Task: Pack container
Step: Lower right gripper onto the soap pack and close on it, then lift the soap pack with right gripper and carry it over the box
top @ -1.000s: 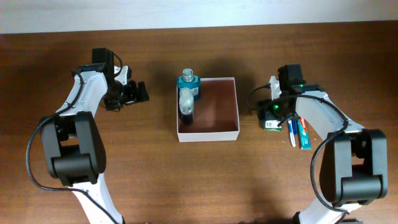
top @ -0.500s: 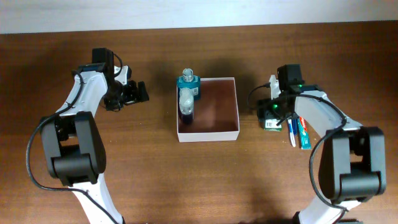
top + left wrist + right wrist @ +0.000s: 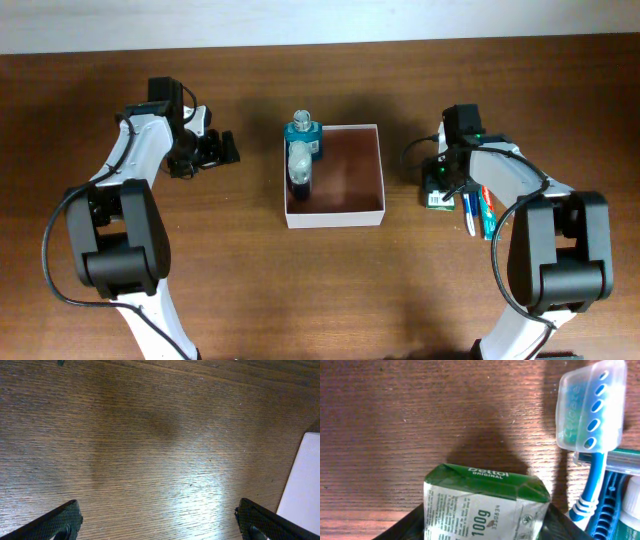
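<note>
Far left, your left gripper (image 3: 226, 150) hangs over bare wood, jaws spread as wide as they go and holding nothing. The left wrist view shows only open brown grain between the two dark fingertips (image 3: 62, 521). There is free table (image 3: 250, 270) all around it, and it stands well apart from the teal bottle (image 3: 302, 133). That bottle is upright, inside the container's far-left corner. The container (image 3: 335, 218) sits mid-table: square and shallow, thin white walls, reddish-brown floor. A dark bottle with a white cap (image 3: 299, 163) lies in it along the left wall, and the remaining floor is open. A strip of table separates the container's right wall from your right gripper (image 3: 437, 184). Its jaws flank a green and white Dettol soap box (image 3: 485, 505), one dark finger on each side. You cannot tell whether they press on the carton or only bracket it. Just right of the box lie a blue toothbrush with a clear ribbed cap (image 3: 590, 410) and a toothpaste tube (image 3: 488, 212), packed close, so there is little side room there. Against a second ago, the right arm has swung slightly and its jaws have drawn in. The left arm, container and bottles have not moved.
</note>
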`<action>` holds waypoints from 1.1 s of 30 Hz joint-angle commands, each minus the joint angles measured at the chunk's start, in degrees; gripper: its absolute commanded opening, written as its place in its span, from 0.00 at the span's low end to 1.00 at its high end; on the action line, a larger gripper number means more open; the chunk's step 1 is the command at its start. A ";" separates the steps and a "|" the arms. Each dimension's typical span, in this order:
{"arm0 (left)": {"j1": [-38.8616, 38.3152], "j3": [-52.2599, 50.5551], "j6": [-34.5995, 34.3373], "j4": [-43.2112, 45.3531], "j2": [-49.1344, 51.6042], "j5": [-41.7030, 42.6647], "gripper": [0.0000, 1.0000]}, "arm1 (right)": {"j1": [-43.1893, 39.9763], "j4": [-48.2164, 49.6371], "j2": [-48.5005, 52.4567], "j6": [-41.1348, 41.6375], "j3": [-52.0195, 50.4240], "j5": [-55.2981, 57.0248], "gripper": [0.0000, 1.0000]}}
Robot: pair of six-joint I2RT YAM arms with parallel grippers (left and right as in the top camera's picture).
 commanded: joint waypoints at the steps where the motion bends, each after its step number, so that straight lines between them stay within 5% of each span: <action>1: 0.09 -0.15 0.68 0.11 -0.24 -0.17 0.99 | 0.00 -2.21 2.69 1.18 -1.05 -1.22 0.53; 11: 0.09 -0.15 0.68 0.11 -0.24 -0.17 1.00 | 0.00 -4.46 2.67 1.18 0.28 -1.44 0.35; 33: 0.11 -0.15 0.68 0.11 -0.24 -0.17 0.99 | 5.79 -22.56 -7.23 2.56 19.34 -6.62 0.33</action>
